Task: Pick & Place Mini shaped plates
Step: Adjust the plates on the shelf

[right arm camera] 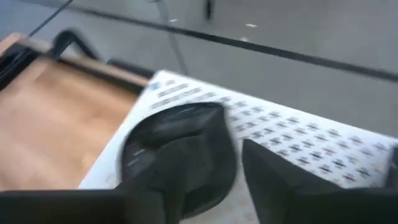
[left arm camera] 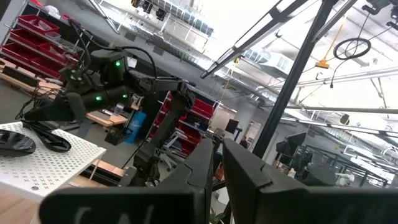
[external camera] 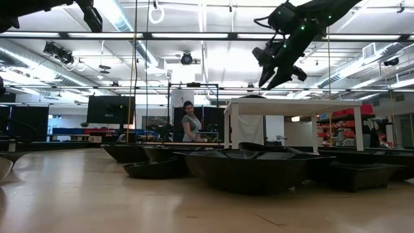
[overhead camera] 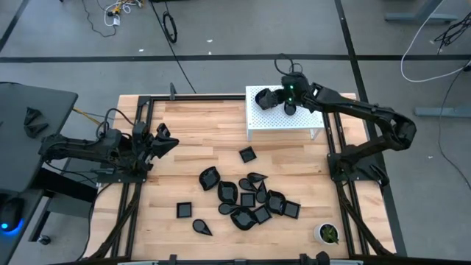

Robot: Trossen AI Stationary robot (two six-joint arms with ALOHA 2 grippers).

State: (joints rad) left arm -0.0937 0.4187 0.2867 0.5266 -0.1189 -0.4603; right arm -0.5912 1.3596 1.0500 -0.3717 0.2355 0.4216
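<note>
Plates (overhead camera: 249,200): most lie clustered mid-table; two sit on the white stand (overhead camera: 309,121).
Right gripper (overhead camera: 278,99): mine, over one of those plates, fingers parted, gripping nothing.
Left gripper (overhead camera: 166,139): waits at the table's left; fingers near closed, empty.

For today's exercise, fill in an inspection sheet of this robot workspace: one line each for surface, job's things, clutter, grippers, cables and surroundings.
Surface: wooden table with a white perforated stand at its far edge.
Job's things: two black mini plates on the stand; a cluster of black mini plates on the wood, some overlapping.
Clutter: small white cup with green contents near the right front corner.
Grippers: right gripper over the stand beside a plate, fingers apart, holding nothing; left gripper at the table's left edge, away from the plates.
Cables: loose cables on the floor beyond the table.
Surroundings: a person stands in the room behind.
</note>
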